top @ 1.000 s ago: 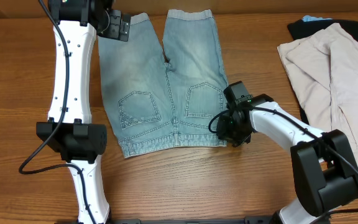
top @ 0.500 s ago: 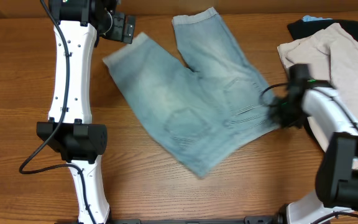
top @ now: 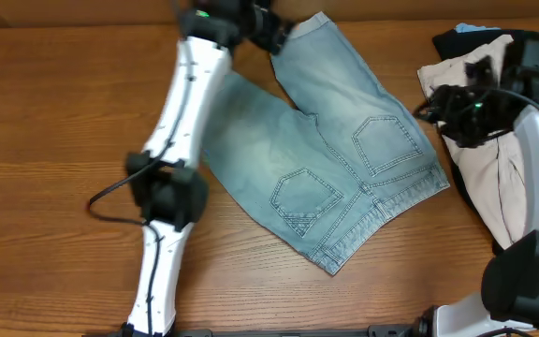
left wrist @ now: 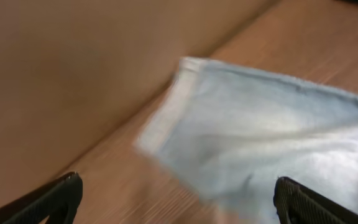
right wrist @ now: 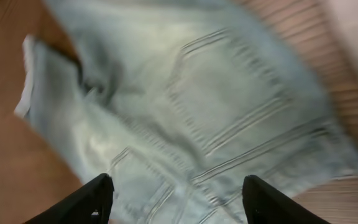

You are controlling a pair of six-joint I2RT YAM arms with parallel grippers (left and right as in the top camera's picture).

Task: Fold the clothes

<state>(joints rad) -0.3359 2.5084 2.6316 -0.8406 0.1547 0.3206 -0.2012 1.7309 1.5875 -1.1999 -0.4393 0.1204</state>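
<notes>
The denim shorts are spread pockets-up on the tabletop, long axis set diagonally: waistband near-right, leg hems far-left. The left tool and right tool are released, empty.

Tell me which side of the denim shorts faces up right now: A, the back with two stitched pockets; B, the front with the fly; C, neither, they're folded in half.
A: the denim shorts lie spread open, and both stitched pockets show plainly from overhead.
</notes>
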